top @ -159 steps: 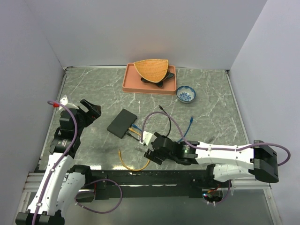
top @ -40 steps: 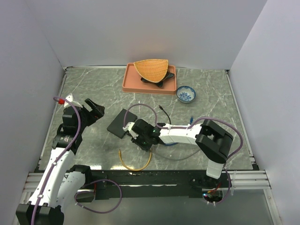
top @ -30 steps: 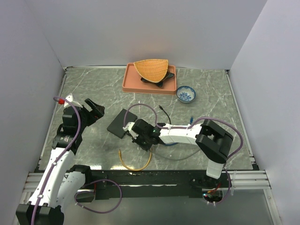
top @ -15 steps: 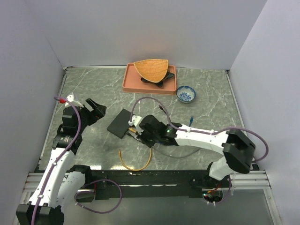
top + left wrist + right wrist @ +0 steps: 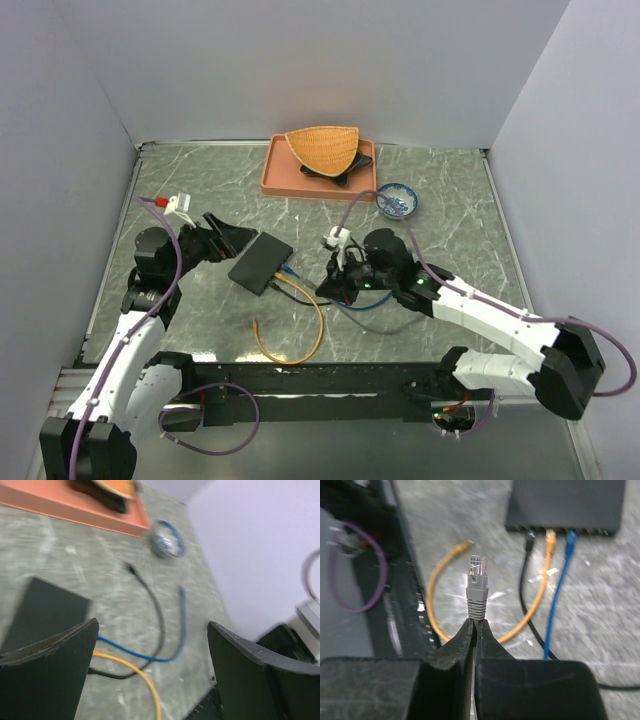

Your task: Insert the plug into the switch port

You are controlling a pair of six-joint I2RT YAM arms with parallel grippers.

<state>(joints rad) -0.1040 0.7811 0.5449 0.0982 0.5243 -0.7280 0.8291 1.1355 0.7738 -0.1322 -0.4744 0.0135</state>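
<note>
Grey plug (image 5: pixel 476 575) pinched at boot by right gripper (image 5: pixel 474 626); left gripper (image 5: pixel 151 629) spread, so unclamped switch (image 5: pixel 565 501) could be pushed away.

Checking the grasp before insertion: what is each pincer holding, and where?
The right pincer pinches the grey plug at the base of its boot; the left pincer is open and empty.

"What lies under the jaws?"
"A grey-green marbled counter (image 5: pixel 460 220), veined in white."
"And the walls?"
"Plain pale lavender. The back wall (image 5: pixel 320 60) is far beyond both jaws. The left wall (image 5: pixel 50 150) is outside the left jaws, and the right wall (image 5: pixel 580 150) is outside the right jaws."
"Light?"
"Even, with a soft sheen on the counter on the near side of the jaws, by the black rail (image 5: pixel 330 372)."
</note>
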